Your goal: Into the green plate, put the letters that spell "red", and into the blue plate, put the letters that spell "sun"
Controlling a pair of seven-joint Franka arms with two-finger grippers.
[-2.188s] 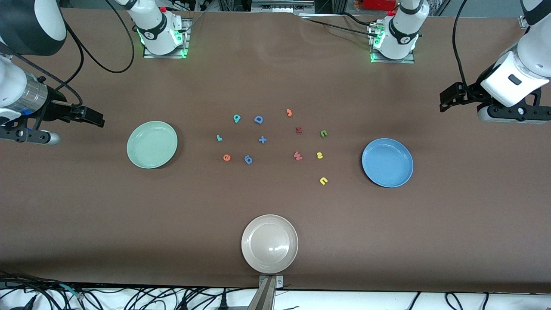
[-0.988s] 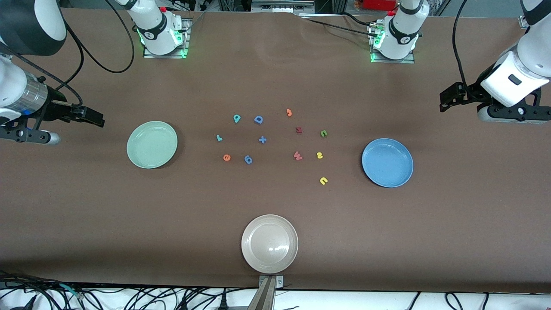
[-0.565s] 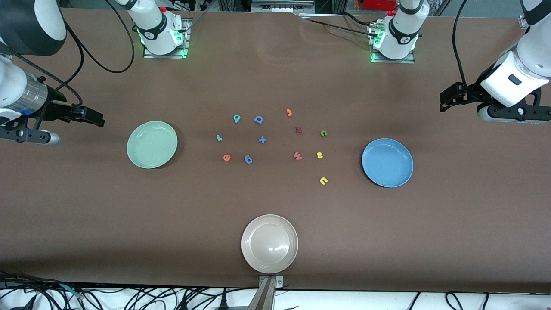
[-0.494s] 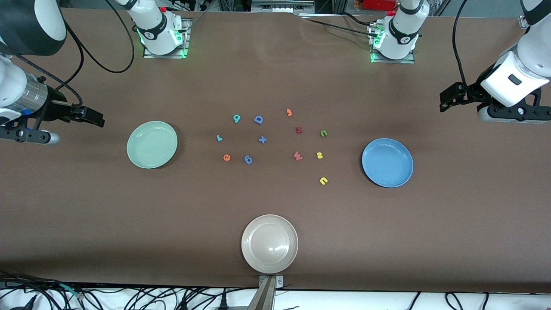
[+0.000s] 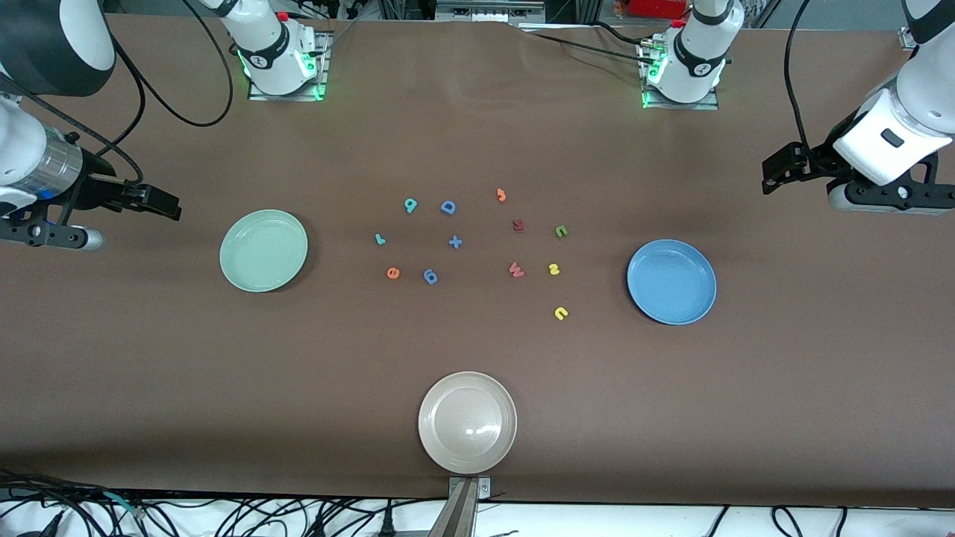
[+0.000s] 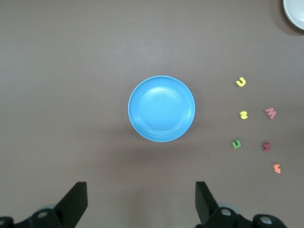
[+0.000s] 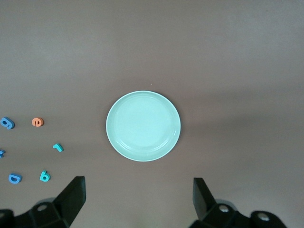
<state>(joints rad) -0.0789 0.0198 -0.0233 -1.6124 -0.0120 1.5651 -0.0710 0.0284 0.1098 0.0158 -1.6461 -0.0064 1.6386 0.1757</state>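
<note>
Both arms wear glossy white shells with black joint bands. Green lights glow at each base, which sits on a metal plate; a red button tops each. Black cables loop from the links. The jaws are matte black, wedge-shaped, with silver screws.

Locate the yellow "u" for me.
In the front view the yellow "u" lies on the table, nearer the camera than the yellow "s", between the scattered letters and the blue plate.
</note>
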